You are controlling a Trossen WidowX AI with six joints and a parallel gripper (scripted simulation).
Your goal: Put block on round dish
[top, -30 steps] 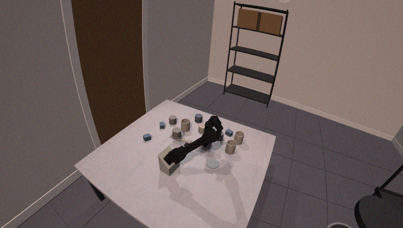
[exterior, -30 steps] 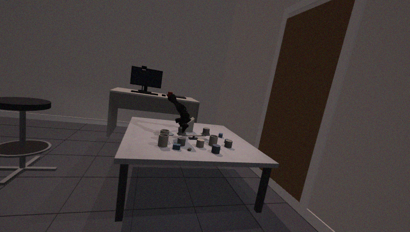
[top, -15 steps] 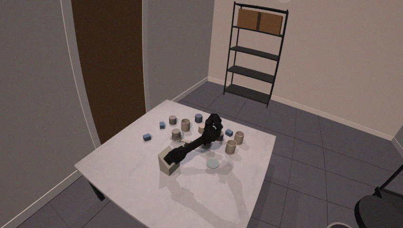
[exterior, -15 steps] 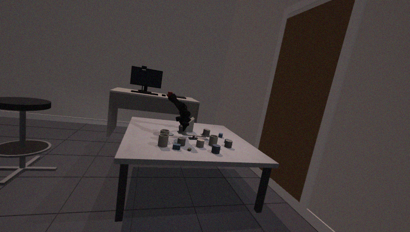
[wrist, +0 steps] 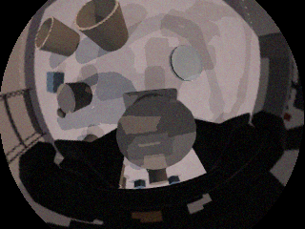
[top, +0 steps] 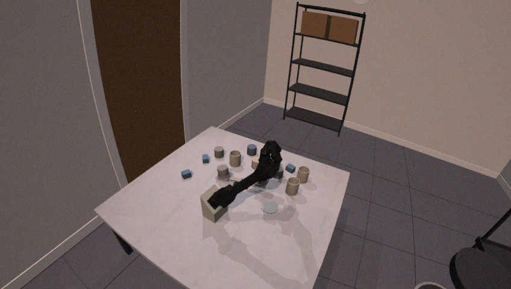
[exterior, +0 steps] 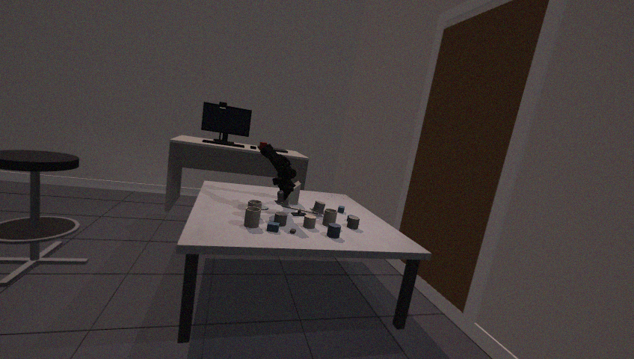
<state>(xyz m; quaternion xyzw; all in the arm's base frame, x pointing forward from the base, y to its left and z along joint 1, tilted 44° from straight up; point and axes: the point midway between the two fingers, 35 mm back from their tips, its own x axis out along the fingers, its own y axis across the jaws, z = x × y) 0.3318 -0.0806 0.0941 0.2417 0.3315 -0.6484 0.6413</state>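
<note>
Grey and round, the cup (wrist: pixel 155 130) fills the middle of the wrist view, clamped between the jaws of the gripper (wrist: pixel 155 153) and raised above the table (top: pixel 172 229). No writing or label can be read on anything. That view also shows the round dish (wrist: pixel 187 63) pale beyond the cup, well apart from it, and two open tan cups (wrist: pixel 105 21) lying tilted (the fisheye may do that). From the top, the arm (top: pixel 250 177) hides the balance's near end; the other cup (top: pixel 223 171) stands on its end. I cannot make out the block anywhere.
</note>
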